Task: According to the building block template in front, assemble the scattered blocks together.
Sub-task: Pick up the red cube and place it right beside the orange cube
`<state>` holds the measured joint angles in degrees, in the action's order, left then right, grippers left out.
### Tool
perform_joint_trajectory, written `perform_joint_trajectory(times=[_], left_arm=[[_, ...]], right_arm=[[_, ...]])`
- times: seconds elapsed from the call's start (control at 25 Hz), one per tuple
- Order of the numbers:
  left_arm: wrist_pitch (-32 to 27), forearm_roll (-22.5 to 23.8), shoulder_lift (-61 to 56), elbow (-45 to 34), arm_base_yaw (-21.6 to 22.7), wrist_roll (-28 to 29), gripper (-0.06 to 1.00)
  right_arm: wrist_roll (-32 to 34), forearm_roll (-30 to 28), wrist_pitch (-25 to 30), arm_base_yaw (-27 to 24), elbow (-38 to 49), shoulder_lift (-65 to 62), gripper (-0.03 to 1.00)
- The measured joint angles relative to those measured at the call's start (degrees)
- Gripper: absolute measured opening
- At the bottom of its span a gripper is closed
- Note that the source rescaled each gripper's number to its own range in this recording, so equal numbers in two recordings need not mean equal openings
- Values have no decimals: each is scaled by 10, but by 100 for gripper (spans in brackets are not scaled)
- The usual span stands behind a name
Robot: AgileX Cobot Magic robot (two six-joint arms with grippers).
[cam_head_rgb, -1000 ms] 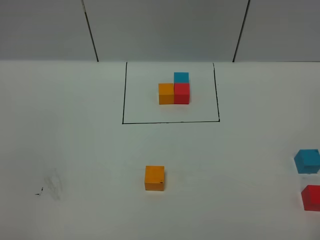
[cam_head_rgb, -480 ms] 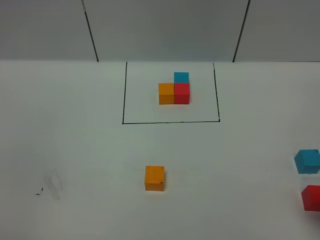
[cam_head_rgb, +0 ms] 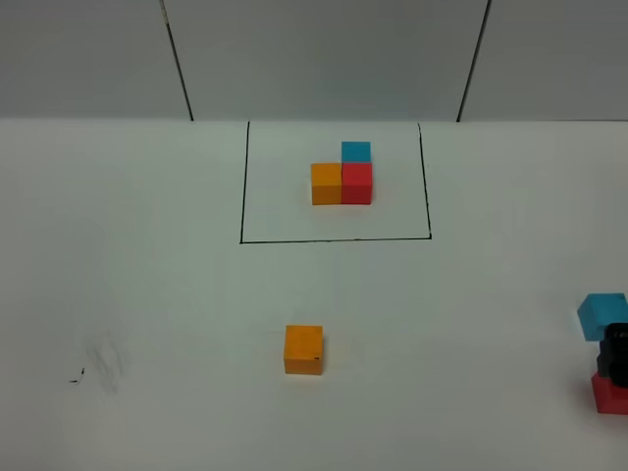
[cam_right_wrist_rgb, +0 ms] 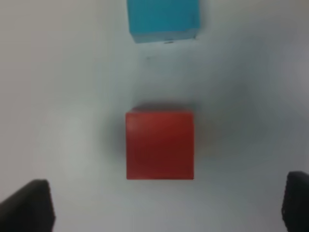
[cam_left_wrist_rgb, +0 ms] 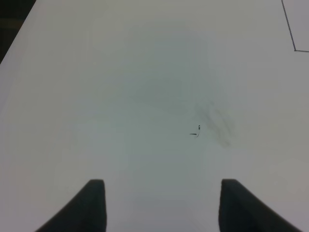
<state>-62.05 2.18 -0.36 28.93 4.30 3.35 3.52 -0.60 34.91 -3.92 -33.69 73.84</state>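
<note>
Jaws of the right gripper (cam_right_wrist_rgb: 165, 191) spread wide, red cube (cam_right_wrist_rgb: 160, 145) just ahead of them, blue cube (cam_right_wrist_rgb: 163, 19) farther ahead past it, left gripper (cam_left_wrist_rgb: 161, 186) jaws apart over the white table (cam_left_wrist_rgb: 120, 96), orange cube (cam_head_rgb: 303, 349) and building block template (cam_head_rgb: 343, 179) well away from the right jaws

Red block (cam_right_wrist_rgb: 160, 145) and white table (cam_head_rgb: 147, 294) both look smooth, matt.

The white table (cam_head_rgb: 147, 294) bears a black drawn rectangle (cam_head_rgb: 334, 238) enclosing the building block template (cam_head_rgb: 342, 183). The orange cube (cam_head_rgb: 303, 349) lies near the front centre. The blue cube (cam_head_rgb: 599, 312) and red cube (cam_head_rgb: 608, 397) lie apart at the right edge.
</note>
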Motion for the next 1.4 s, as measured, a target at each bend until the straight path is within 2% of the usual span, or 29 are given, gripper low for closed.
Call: perform_joint_trajectory(times=[0.88,1.0,1.12,1.16,1.2,1.4], left_arm=[[0,0,0,0,0,0,17],[0,0,0,0,0,0,17],[0,0,0,0,0,0,17],[0,0,0,0,0,0,17],[0,0,0,0,0,0,17],[0,0,0,0,0,0,17]], right_arm=[[-6,16,-96,1,-1,177,86],[-6,17,-99,1,-1,185,74],[-6,17,-99,1,-1,185,47],[-6,17,-99,1,-1,185,34],[-6,17,-101,1,-1,185,29],[-22,16,-104,1,-1,181,30]])
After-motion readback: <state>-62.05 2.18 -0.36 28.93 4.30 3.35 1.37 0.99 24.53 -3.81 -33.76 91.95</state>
